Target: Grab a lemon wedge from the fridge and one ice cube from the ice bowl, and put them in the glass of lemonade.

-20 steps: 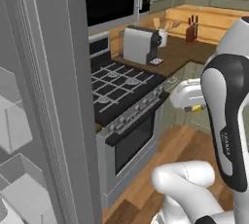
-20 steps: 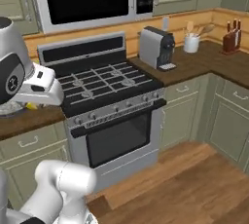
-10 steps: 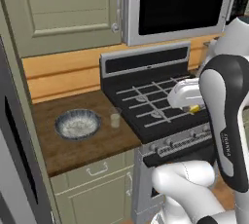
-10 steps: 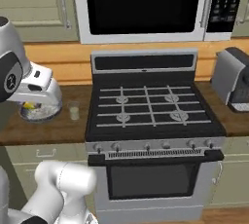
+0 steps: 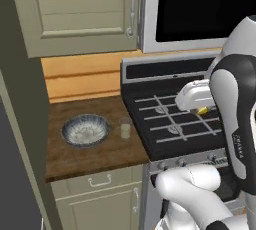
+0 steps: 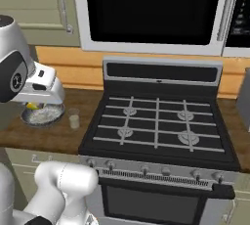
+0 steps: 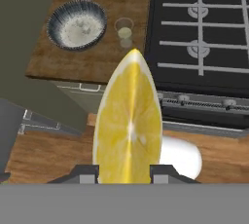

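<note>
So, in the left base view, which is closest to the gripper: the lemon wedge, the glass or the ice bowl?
1. Lemon wedge: clamped in the gripper, over the stove.
2. Glass: on the wooden counter, just left of the stove.
3. Ice bowl: farther left on the same counter, beside the glass.

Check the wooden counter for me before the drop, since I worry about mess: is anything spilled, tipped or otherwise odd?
Nothing stands out. The round grey bowl of whitish ice sits flat on the wooden counter, the small clear glass of pale lemonade stands upright beside it, apart, with no spill visible. The gripper holds the bright yellow lemon wedge between its fingers.
</note>
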